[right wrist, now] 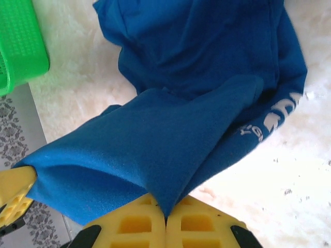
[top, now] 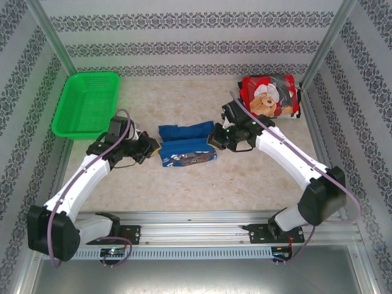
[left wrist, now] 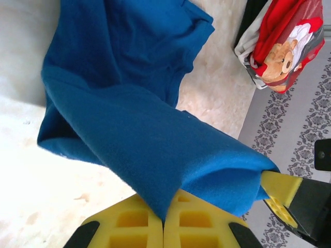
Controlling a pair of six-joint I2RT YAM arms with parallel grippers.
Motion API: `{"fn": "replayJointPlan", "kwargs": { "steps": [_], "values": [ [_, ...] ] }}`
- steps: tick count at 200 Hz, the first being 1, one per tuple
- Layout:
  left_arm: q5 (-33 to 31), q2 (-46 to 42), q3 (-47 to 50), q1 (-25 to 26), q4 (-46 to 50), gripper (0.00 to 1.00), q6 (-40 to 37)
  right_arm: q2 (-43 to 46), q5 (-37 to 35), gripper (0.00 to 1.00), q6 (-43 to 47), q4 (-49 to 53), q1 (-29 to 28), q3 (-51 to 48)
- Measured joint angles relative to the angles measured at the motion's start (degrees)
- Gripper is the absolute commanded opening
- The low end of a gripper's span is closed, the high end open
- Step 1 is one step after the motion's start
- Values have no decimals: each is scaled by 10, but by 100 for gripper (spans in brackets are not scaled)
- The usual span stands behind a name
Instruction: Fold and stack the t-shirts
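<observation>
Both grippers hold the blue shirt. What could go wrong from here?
1. The left gripper and right gripper each pinch only a thin fold of the royal blue cloth t-shirt; it might slip out when pulled.
2. The shirt hangs folded over between them, so the fold may be uneven.
3. The right arm is close to the folded red teddy-bear t-shirt and could push it.

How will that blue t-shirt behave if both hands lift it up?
Probably floppy: the blue t-shirt sags in folds between the left hand and right hand. Likely light, since two small pinches hold its edges up. Slipping seems unlikely; the cloth looks matte, not slick.
</observation>
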State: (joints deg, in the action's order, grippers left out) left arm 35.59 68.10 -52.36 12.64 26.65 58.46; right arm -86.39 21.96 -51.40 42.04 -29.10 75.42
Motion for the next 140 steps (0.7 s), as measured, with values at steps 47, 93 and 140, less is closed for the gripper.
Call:
{"fn": "replayJointPlan", "kwargs": {
  "steps": [47,93,140],
  "values": [
    [25,90,-46,-22,-26,0,-24,-81,21,0,38,2,40,56],
    [43,156,-82,-33,-56,0,-35,-136,40,0,69,4,73,99],
    [50,218,-100,-36,-80,0,-43,-205,54,0,94,4,95,138]
  ]
}}
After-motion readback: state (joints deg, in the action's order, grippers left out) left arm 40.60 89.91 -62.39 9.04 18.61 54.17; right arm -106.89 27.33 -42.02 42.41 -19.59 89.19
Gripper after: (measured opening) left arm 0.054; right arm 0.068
